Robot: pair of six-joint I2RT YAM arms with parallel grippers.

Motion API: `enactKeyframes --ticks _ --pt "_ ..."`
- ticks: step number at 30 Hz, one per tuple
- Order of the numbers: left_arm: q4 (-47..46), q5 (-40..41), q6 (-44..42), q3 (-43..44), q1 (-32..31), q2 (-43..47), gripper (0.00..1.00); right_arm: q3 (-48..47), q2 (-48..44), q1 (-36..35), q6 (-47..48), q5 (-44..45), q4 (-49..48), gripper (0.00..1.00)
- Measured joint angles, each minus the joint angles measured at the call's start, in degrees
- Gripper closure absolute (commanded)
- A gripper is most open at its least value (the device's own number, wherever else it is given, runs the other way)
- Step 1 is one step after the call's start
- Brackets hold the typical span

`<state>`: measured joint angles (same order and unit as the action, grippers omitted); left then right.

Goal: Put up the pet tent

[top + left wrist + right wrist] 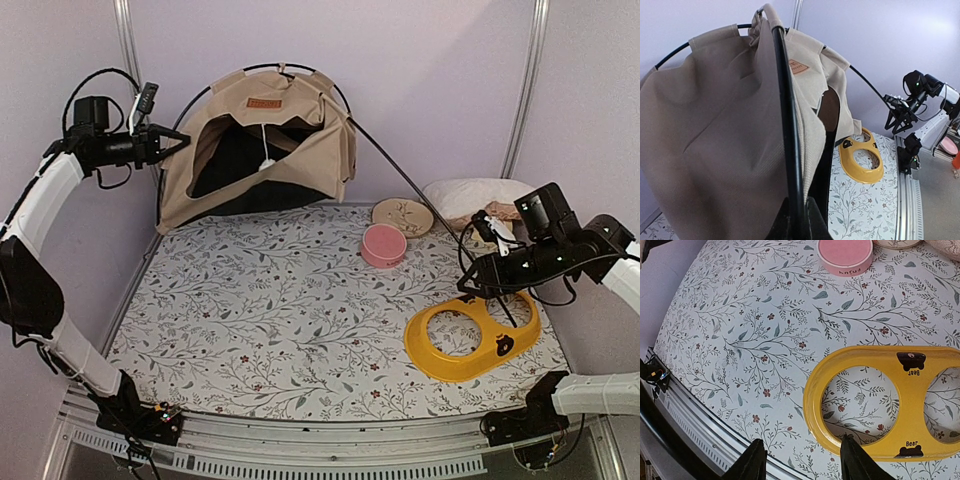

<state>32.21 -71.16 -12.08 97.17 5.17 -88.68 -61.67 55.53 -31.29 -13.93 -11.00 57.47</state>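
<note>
**Hold the pole firm, feed the arch in slowly**

My left gripper (796, 227) is clamped on the thin black flexible pole (787, 125), which rises from the fingers and bends over the crest of the tan fabric pet tent (320, 140). The tent stands partly raised at the far left corner of the floral-printed table mat (740, 315), against the back wall, opening toward me. I judge the pole needs seating: push along its own line without twisting, or the fabric may sag. My right gripper (801, 442) hangs with jaws apart, empty, over the yellow two-hole plastic bowl stand (912, 390), well apart from the tent.
</note>
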Motion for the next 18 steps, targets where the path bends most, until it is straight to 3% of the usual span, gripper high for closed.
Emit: enactKeyframes --ticks 4,10,14,18 --pt "0.1 0.0 -0.1 0.3 0.0 -0.5 1.00 -2.4 0.0 -0.2 0.0 0.3 2.4 0.39" --pt "0.2 0.0 -0.1 0.7 0.0 -1.3 1.00 -6.3 0.0 -0.2 0.2 1.2 4.7 0.35" --pt "0.3 0.0 -0.1 1.0 0.0 -1.5 1.00 -6.3 0.5 -0.2 0.2 1.5 6.4 0.35" --pt "0.3 0.0 -0.2 1.3 0.0 -1.5 1.00 -6.4 1.2 -0.2 -0.2 2.3 7.8 0.42"
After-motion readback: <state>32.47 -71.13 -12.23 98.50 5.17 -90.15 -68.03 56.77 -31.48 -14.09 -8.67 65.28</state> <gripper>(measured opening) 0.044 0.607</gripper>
